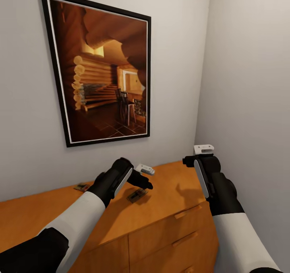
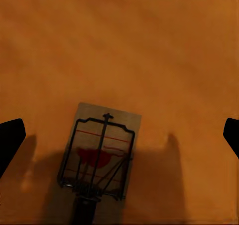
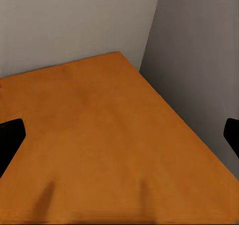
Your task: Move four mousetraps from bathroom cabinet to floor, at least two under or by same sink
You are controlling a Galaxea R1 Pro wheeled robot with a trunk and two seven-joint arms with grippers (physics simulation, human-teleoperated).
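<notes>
On the smooth top of the orange-brown cabinet (image 1: 177,180) lies one mousetrap (image 1: 137,195), a small flat piece with a wire bar and a red patch (image 2: 99,152). My left gripper (image 1: 144,183) hovers just above it, open, its dark fingertips (image 2: 10,140) wide apart on either side of the trap (image 2: 119,137). A second mousetrap (image 1: 81,187) rests farther left near the wall. My right gripper (image 1: 188,160) is held over the cabinet's right end, open with nothing between its fingers (image 3: 119,135).
A large framed picture (image 1: 100,71) hangs on the wall behind the cabinet. A grey side wall (image 1: 249,103) closes the corner at the right. Drawer fronts with wooden bar handles (image 1: 185,213) face me below the top.
</notes>
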